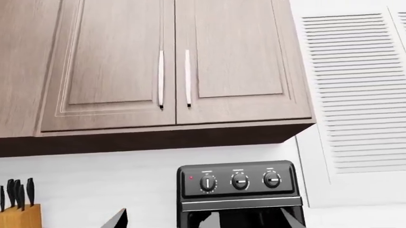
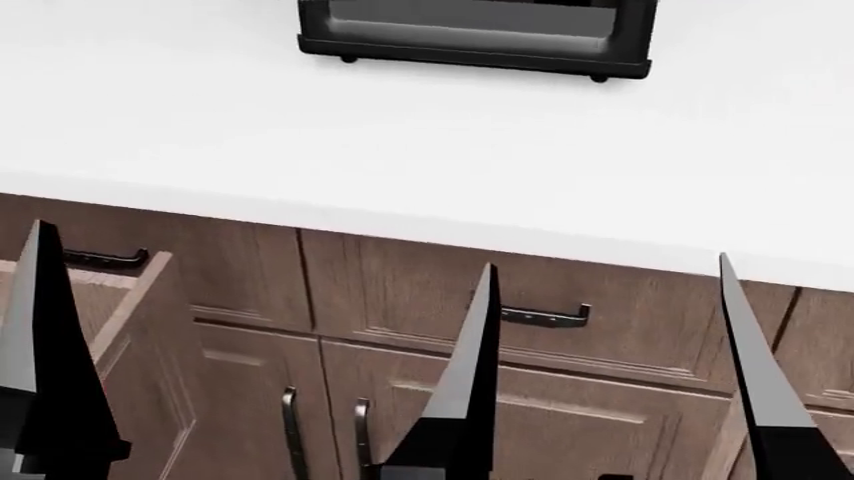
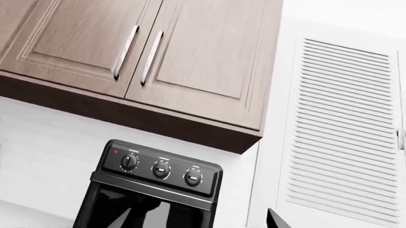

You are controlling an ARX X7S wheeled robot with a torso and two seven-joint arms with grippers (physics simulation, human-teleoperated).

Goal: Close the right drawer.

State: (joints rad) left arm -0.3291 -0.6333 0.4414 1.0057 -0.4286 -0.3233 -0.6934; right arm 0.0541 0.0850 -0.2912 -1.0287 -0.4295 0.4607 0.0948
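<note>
In the head view a brown wood-grain drawer stands pulled out at the far left. Its plank side and rim show, with a dark bar handle just under the counter edge; most of the drawer is cut off by the frame. One black finger of my left gripper rises in front of it. My left gripper is open and empty. My right gripper is open and empty, and also shows in the right wrist view. Its fingers frame a matching shut drawer front and its handle.
A white counter carries a black toaster oven with three knobs and a knife block. Upper cabinets hang above it, next to a white louvred door. Lower cabinet doors with vertical handles sit below the drawers.
</note>
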